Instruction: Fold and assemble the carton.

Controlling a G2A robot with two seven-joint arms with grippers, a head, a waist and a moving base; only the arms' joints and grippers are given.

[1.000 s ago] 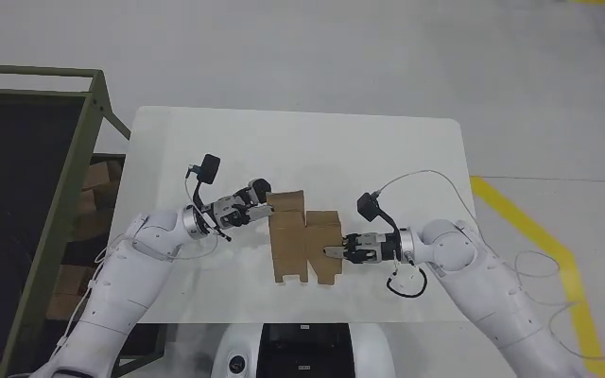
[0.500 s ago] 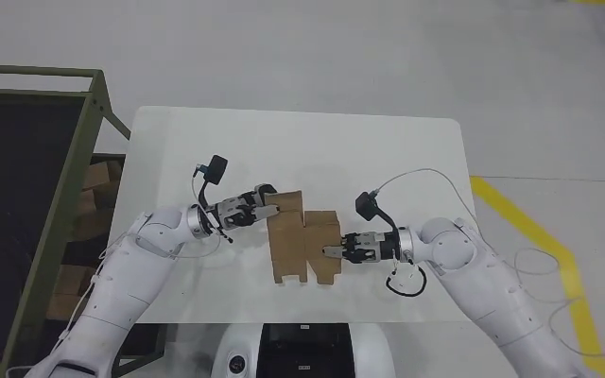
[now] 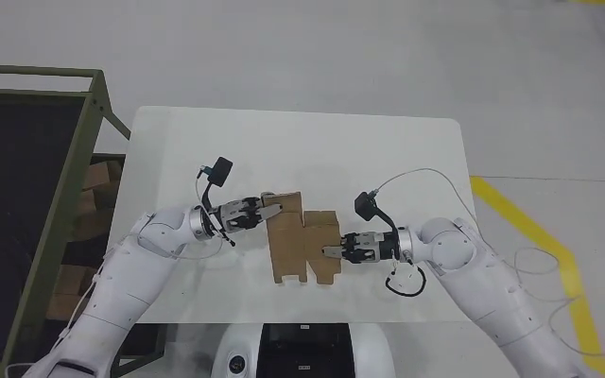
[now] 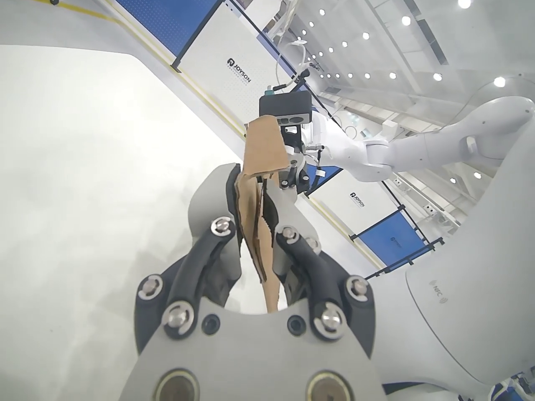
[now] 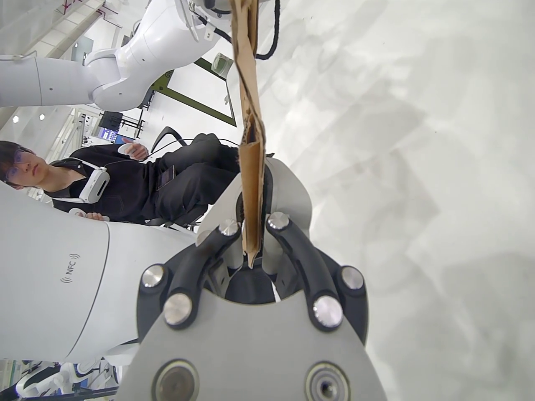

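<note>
Starting at your left, an olive-green metal-framed rack (image 3: pixel 57 72) stands beside the white bench's (image 3: pixel 284 142) left edge, with brown cardboard pieces (image 3: pixel 95 184) lying inside it. Your left gripper (image 3: pixel 267 210) is closing on the far-left flap of the flattened brown cardboard carton (image 3: pixel 293 241). The carton spans between both grippers, near the middle of the bench's front edge. Your right gripper (image 3: pixel 331 252) is pinched closed on the carton's right edge.
</note>
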